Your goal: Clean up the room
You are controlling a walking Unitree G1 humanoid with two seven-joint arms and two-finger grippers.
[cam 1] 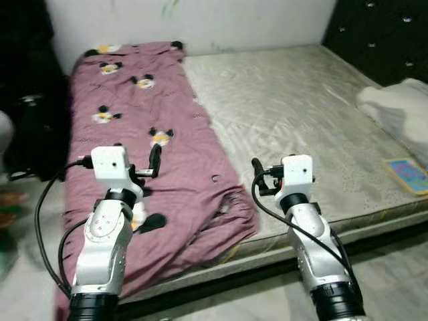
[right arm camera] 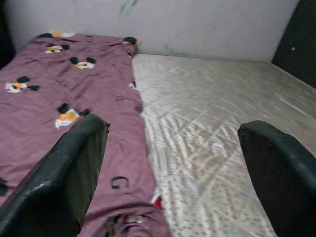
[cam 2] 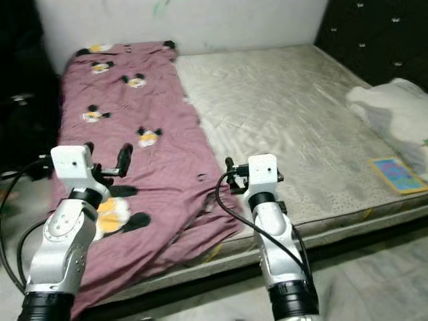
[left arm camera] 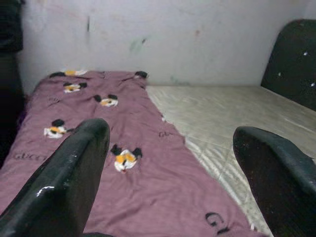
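Note:
A mauve sheet [cam 1: 140, 114] printed with cartoon mice covers the left strip of a bare grey mattress [cam 1: 294, 107]. Its near corner is crumpled and hangs over the bed's front edge [cam 1: 227, 207]. My left gripper [cam 1: 148, 172] hovers open above the sheet near the front edge, and the left wrist view looks between its fingers [left arm camera: 74, 168] along the sheet. My right gripper [cam 1: 262, 179] is open too, above the seam where sheet meets mattress, with nothing between its fingers [right arm camera: 64, 168].
A white bundle of cloth [cam 1: 401, 107] lies at the bed's right end, with a colourful flat book [cam 1: 408, 175] in front of it. A black tufted headboard [cam 1: 381, 33] stands at the far right. Dark furniture [cam 1: 27, 127] stands left of the bed.

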